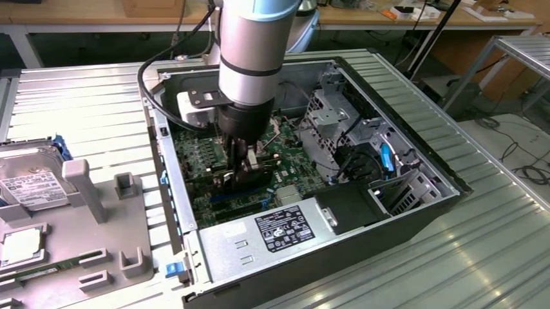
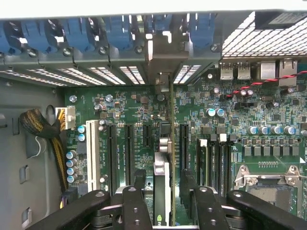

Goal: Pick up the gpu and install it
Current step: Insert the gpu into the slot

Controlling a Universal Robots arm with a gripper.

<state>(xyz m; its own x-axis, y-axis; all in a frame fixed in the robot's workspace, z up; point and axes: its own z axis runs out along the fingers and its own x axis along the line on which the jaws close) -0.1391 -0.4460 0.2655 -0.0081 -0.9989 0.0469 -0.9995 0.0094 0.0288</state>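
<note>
The arm (image 1: 254, 51) reaches straight down into the open computer case (image 1: 413, 212), which lies on its side on the ribbed metal table (image 1: 86, 96). The gripper (image 1: 245, 168) hangs low over the green motherboard (image 2: 230, 124). From the wrist view, the gpu (image 2: 163, 158) stands on edge among the long black expansion slots, running up toward the rear wall with its row of blue retention clips (image 2: 86, 36). Whether it is fully seated I can't tell. The gripper (image 2: 163, 177) straddles the card, and its black fingers (image 2: 139, 191) are partly open with one on each side. A gap shows on both sides, so they are released and not pinching it. The CPU socket (image 2: 266, 184) sits beside the slots. In the exterior view the power supply (image 1: 275, 232) with its label fills the case's near corner. Off to the exterior view's left, a grey tray (image 1: 94, 212) carries a hard drive (image 1: 30, 187).
</note>
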